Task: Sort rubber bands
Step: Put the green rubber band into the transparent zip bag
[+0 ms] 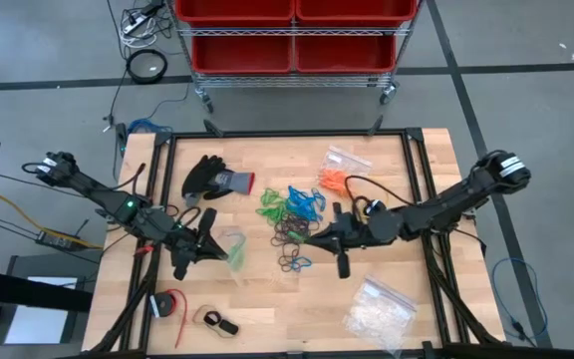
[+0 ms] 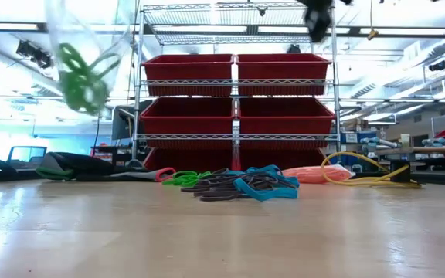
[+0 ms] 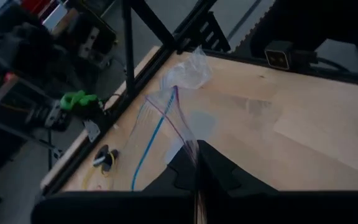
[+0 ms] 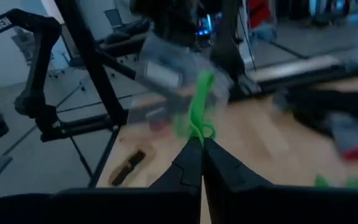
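Observation:
A clear zip bag (image 1: 235, 249) with green rubber bands (image 2: 79, 77) in it hangs over the table's left half, and my left gripper (image 1: 219, 251) is shut on it. My right gripper (image 1: 309, 237) hovers right of the bag, over the table's middle, shut on one green rubber band (image 4: 199, 106). In the right wrist view the bag (image 4: 166, 68) shows beyond that band. Loose rubber bands lie on the table: a blue, green and black heap (image 1: 292, 206); the orange ones (image 1: 332, 181) are in a clear bag. My left gripper pinches the bag's zip edge (image 3: 188, 144) between its two fingers, which come from the table's left side and slant a little downward. The bag is lifted clear of the table (image 2: 83, 54) and hangs slack with the green bands in its lower part. My right gripper pinches the green band's lower end (image 4: 199, 134) between its two fingertips, coming nearly level from the table's right side. The band is lifted clear of the table and reaches on past the fingertips toward the bag.
A black and grey glove (image 1: 212, 179) lies at the far left. A clear bag of whitish pieces (image 1: 377, 309) lies near the right front, another clear bag (image 1: 349, 158) at the far right. Small items (image 1: 217, 321) lie by the near edge. Red bins (image 1: 292, 35) stand behind the table.

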Controlling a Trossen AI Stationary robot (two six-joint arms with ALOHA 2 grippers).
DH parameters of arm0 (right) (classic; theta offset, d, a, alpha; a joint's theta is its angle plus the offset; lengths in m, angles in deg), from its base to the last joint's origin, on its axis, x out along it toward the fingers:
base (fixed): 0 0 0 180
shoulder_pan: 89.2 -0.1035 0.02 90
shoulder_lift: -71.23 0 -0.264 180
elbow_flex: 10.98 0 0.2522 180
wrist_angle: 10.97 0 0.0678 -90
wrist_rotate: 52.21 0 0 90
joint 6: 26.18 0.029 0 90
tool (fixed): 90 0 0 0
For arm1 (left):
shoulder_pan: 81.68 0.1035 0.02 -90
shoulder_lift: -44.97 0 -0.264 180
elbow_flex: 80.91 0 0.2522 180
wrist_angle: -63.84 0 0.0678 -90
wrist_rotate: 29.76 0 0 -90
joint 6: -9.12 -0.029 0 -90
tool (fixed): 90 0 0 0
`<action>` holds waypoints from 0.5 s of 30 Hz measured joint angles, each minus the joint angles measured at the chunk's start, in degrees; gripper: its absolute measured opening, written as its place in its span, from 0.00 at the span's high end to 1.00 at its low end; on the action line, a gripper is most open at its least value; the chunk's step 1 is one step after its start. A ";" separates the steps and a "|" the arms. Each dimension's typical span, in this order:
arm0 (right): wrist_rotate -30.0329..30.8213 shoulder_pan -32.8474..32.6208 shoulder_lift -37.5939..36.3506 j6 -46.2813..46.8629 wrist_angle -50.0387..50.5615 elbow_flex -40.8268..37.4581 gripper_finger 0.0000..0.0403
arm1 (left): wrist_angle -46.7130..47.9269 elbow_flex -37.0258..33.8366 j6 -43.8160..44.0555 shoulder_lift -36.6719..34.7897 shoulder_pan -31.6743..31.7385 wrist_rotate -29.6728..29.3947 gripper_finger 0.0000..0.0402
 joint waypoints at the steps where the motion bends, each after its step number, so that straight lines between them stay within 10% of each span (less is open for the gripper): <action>1: -0.80 0.59 1.43 -1.31 0.08 2.11 1.00 | -0.18 0.00 -0.71 0.39 0.00 0.21 0.96; 15: -21.81 10.09 21.16 -4.76 18.14 34.50 1.00 | -3.03 0.00 -6.74 12.53 0.00 6.88 0.96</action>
